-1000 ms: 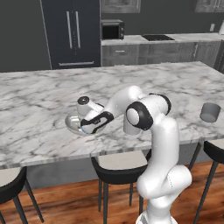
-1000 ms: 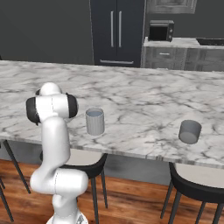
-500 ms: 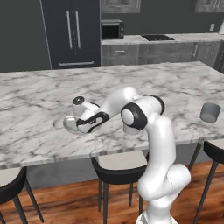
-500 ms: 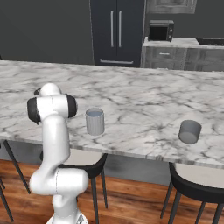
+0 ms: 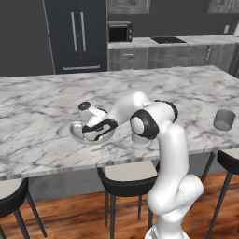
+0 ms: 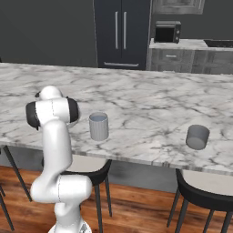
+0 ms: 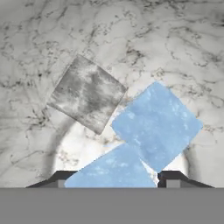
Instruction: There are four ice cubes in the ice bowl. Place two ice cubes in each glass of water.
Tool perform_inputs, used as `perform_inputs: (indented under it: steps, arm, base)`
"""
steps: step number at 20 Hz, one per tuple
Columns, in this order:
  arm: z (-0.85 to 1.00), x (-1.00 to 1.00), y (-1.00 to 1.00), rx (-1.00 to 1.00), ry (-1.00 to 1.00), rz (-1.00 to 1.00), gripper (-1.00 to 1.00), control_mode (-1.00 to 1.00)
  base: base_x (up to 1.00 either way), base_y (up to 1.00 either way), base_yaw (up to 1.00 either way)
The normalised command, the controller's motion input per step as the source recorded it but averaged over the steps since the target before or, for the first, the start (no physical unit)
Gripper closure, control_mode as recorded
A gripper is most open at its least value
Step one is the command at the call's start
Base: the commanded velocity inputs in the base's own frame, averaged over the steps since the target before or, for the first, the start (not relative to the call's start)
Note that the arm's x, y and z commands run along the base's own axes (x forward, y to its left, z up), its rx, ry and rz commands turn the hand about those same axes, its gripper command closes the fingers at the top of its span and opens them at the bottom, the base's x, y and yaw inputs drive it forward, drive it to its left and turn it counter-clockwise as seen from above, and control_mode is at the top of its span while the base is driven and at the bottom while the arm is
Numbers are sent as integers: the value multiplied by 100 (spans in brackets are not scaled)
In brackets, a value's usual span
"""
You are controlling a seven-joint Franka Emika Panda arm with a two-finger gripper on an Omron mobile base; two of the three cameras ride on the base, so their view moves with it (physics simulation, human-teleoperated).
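The ice bowl (image 5: 75, 131) sits on the marble counter in front of the arm, and my gripper (image 5: 94, 134) reaches down into it. Seen from the hand, three ice cubes lie on the bowl's floor: a greyish one (image 7: 87, 93), a pale blue one (image 7: 156, 124), and a second blue one (image 7: 114, 168) nearest me. My gripper (image 7: 113, 180) is shut on that nearest cube, a dark fingertip (image 7: 171, 177) pressing each side. One glass of water (image 6: 98, 126) stands just right of the arm, the other (image 6: 198, 136) further right, also seen as a grey tumbler (image 5: 224, 119).
Black stools (image 5: 127, 172) stand under the counter's near edge. A dark fridge (image 5: 80, 35), cabinets and a microwave (image 5: 120, 31) line the back wall. Open marble stretches behind the bowl and between the two glasses.
The hand has moved slightly leftward and a little up, and its jaws have narrowed from wide open onto the nearest blue ice cube. The glasses have not moved.
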Motion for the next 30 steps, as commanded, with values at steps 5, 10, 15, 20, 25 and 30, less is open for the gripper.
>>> perform_inputs:
  steps: [5, 10, 15, 20, 25, 30]
  arm:
    - [31, -17, -12, 5, -10, -49, 100, -100]
    - [90, -19, 3, 0, -31, -47, 100, -100]
    - [92, -56, -48, 8, -9, -39, 100, -100]
    - [100, -45, -84, 17, 0, -39, 100, -100]
    - [70, -24, -87, 13, 0, -28, 100, -100]
    - [15, -3, -100, 23, 4, 2, 100, -100]
  base:
    - [0, 0, 0]
    - [0, 0, 0]
    - [0, 0, 0]
    - [0, 0, 0]
    - [0, 0, 0]
    - [0, 0, 0]
